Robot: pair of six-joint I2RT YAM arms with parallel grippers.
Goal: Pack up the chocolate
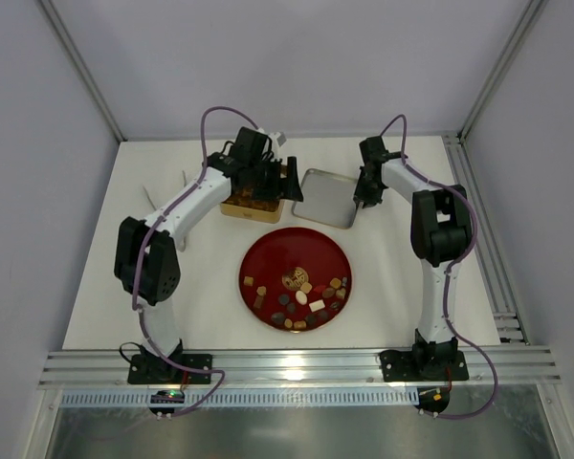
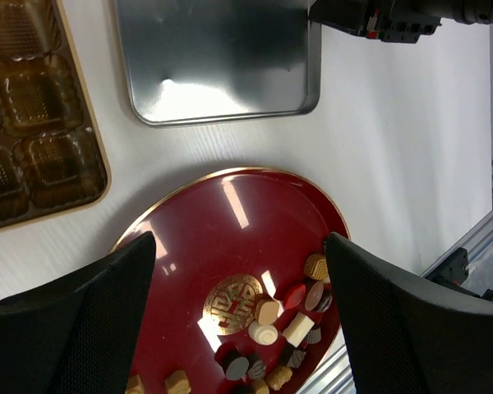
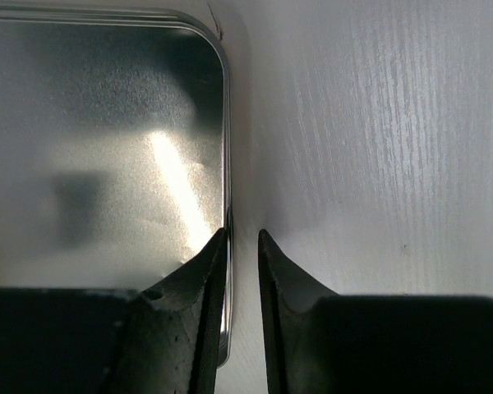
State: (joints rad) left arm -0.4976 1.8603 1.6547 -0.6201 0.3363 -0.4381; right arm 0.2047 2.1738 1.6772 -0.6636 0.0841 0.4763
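You seem busy with the lid, your right gripper barely apart at its rim, grip unclear; the chocolate lies on the red plate near your wide-open left gripper, which next needs to drop squarely over one piece.

1. No word, brand or number can be read in any view.
2. The one sign is a round gold medallion at the middle of the dark-red plate. It is an angular, maze-like figure inside a ring, like a stylised character, its strokes too small to read.
3. One cream-white chocolate bears a raised swirl, not a letter.
4. A small red patch on the black arm part may be a label, but it is too blurred to tell.
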